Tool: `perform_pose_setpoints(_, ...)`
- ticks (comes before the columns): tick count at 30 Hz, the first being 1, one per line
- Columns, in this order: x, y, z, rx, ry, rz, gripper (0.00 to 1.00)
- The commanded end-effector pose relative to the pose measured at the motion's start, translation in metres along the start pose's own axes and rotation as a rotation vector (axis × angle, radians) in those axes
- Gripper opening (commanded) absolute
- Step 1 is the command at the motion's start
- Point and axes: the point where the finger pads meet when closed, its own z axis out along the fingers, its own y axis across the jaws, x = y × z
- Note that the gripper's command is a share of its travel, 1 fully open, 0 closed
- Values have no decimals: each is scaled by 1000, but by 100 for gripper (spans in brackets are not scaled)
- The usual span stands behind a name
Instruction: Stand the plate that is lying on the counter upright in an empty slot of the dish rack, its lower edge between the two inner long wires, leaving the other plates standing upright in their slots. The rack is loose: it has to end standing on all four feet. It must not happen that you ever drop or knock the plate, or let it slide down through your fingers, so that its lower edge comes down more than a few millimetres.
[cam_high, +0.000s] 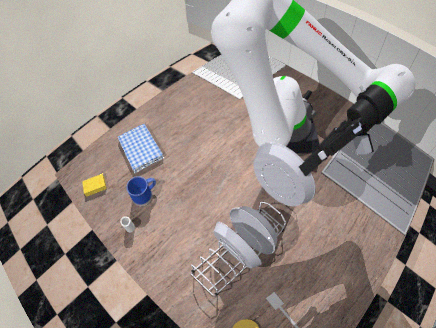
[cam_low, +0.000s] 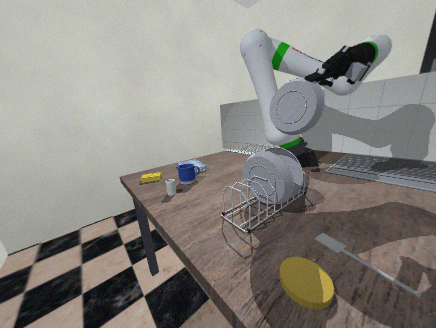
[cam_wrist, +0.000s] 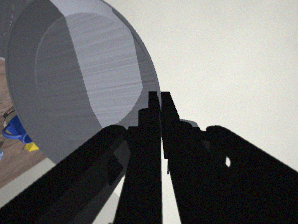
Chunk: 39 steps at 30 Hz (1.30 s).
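Note:
My gripper (cam_high: 306, 169) (cam_low: 311, 79) (cam_wrist: 158, 105) is shut on the rim of a pale grey plate (cam_high: 284, 174) (cam_low: 295, 106) (cam_wrist: 100, 65). The plate hangs steeply on edge in the air, clear of the counter and above the rack's far end in the exterior view. The wire dish rack (cam_high: 204, 283) (cam_low: 235, 223) stands on the counter and looks level; not all its feet show. Two plates stand in it side by side: a nearer plate (cam_high: 236, 246) (cam_low: 259, 172) and a farther plate (cam_high: 257, 230) (cam_low: 296, 167). Slots at the rack's near end are empty.
A blue mug (cam_high: 139, 190) (cam_low: 186, 173), white cup (cam_high: 128, 224) (cam_low: 171, 187), yellow sponge (cam_high: 94, 185) (cam_low: 150, 177) and checked cloth (cam_high: 140, 147) lie left of the rack. A spatula (cam_high: 274, 300) (cam_low: 331, 242) and yellow disc (cam_high: 245, 324) (cam_low: 306, 282) lie near its front. A ribbed grey drainboard (cam_high: 367, 187) is right.

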Motion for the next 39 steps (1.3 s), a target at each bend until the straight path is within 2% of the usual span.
perform_pose_setpoints(1, 3, -4, 2, 18, 0, 1, 10)
perform_pose_setpoints(13, 8, -11, 4, 44, 0, 0, 10)
perform_pose_setpoints(39, 12, -18, 7, 45, 0, 0, 10)
